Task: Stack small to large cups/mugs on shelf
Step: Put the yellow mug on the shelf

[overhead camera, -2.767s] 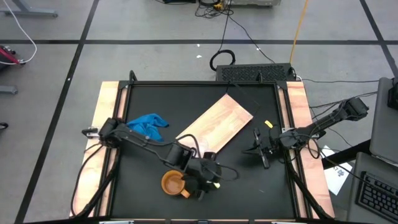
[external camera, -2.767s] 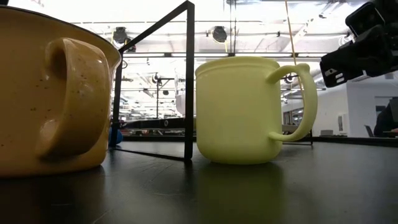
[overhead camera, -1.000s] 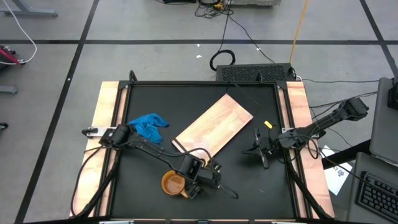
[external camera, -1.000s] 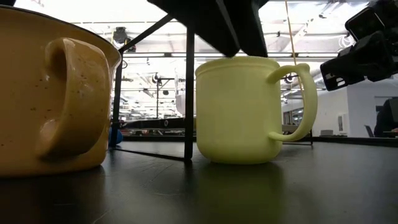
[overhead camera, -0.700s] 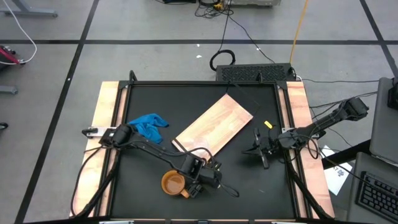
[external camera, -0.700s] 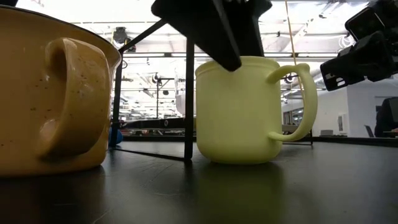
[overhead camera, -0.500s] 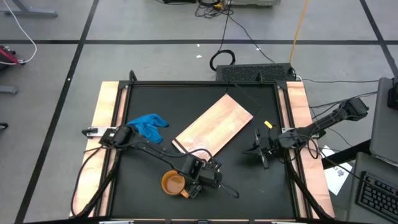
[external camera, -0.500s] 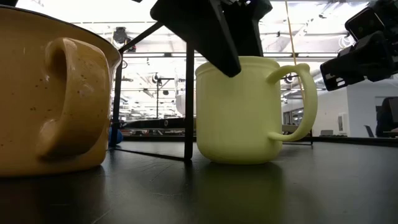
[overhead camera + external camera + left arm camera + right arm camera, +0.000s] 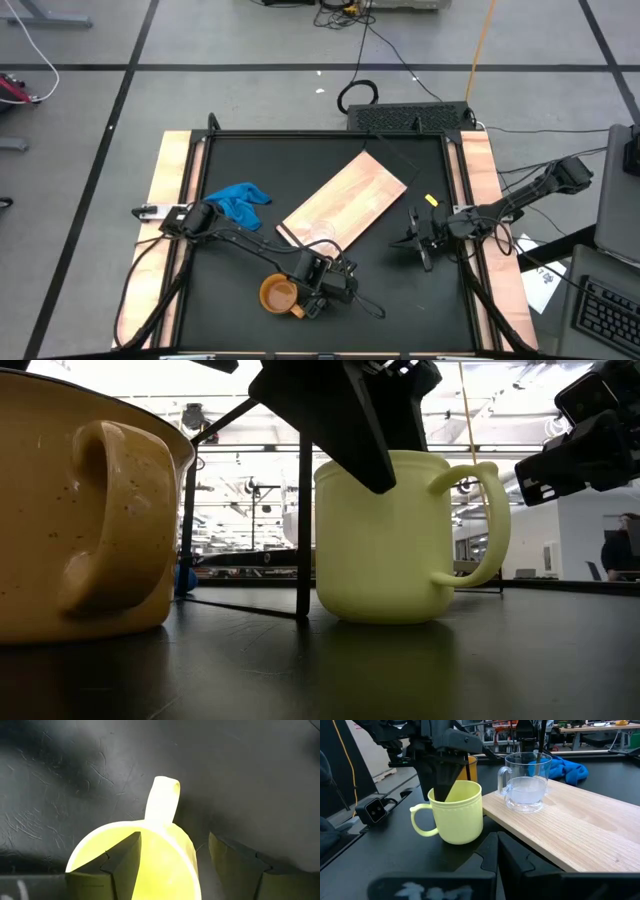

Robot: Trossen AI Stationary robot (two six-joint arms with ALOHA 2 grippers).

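Observation:
The yellow cup [image 9: 390, 540] stands upright on the black tabletop, its handle [image 9: 162, 800] pointing away from the orange-brown cup [image 9: 279, 294] beside it. My left gripper [image 9: 174, 840] is open right above the yellow cup's rim. One finger [image 9: 122, 857] is inside the cup and the other [image 9: 232, 860] outside, on either side of the wall beside the handle, without touching it. The clear glass cup [image 9: 527, 782] stands on the near end of the light-wood shelf [image 9: 345, 205]. My right gripper [image 9: 415, 243] is shut and empty, low over the table to the right of the shelf.
A blue cloth [image 9: 238, 203] lies at the table's left, behind the cups. A small yellow piece [image 9: 432, 200] lies near the right arm. A black frame post [image 9: 304, 490] stands behind the cups. Bare black tabletop [image 9: 400, 310] lies to the near right.
My left gripper has come down over the yellow cup, and its fingers now reach past the rim. The cups have stayed where they were.

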